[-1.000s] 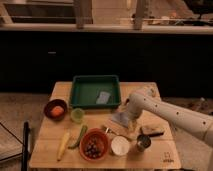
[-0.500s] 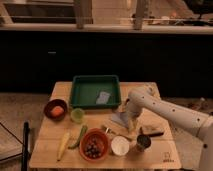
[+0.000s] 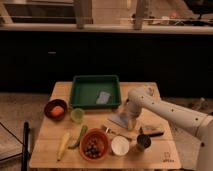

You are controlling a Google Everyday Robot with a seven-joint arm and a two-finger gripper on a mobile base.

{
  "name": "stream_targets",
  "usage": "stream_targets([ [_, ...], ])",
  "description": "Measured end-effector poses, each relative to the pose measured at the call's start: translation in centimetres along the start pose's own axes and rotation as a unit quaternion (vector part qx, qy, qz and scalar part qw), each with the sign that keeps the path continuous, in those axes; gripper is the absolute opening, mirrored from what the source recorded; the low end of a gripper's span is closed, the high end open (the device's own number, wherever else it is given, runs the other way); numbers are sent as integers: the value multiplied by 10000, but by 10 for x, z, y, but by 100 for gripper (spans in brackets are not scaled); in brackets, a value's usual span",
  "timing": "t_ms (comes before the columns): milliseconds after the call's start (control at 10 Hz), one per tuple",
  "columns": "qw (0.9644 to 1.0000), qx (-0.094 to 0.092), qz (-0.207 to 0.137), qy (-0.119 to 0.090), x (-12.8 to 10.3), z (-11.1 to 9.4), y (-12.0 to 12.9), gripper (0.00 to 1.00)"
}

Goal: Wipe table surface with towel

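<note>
Towel (image 3: 118, 120) lies as a small greyish patch on the tabletop (image 3: 50, 134), right of centre, just in front of the tray's right front corner. The green tray (image 3: 82, 93) at the back holds one pale blue-grey piece (image 3: 103, 97) near its right side. At the left, a brown bowl (image 3: 48, 106) holds something orange (image 3: 58, 111), and a small green cup (image 3: 77, 115) stands just beside it. At the front, a red bowl (image 3: 82, 145) holds dark round fruit (image 3: 93, 149). To its right stand a white cup (image 3: 120, 145) and a dark metal cup (image 3: 143, 142); what they hold cannot be made out. A small dark mark (image 3: 165, 161) sits near the tabletop's front right corner, unreadable. The white arm (image 3: 170, 112) comes in from the right edge, bends to the right of the tray and points down. The gripper (image 3: 129, 123) is low on the towel's right edge; whether it is clamped on the towel I cannot tell.
</note>
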Motion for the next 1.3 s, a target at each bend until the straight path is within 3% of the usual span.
stream_targets([
  [200,10000,-2,-26,23,0,-4,0,6],
  [300,10000,-17,-18,23,1,-4,1,1],
  [700,9999,-58,-17,115,3,-10,3,0],
  [1300,9997,128,-157,125,0,-39,6,0],
])
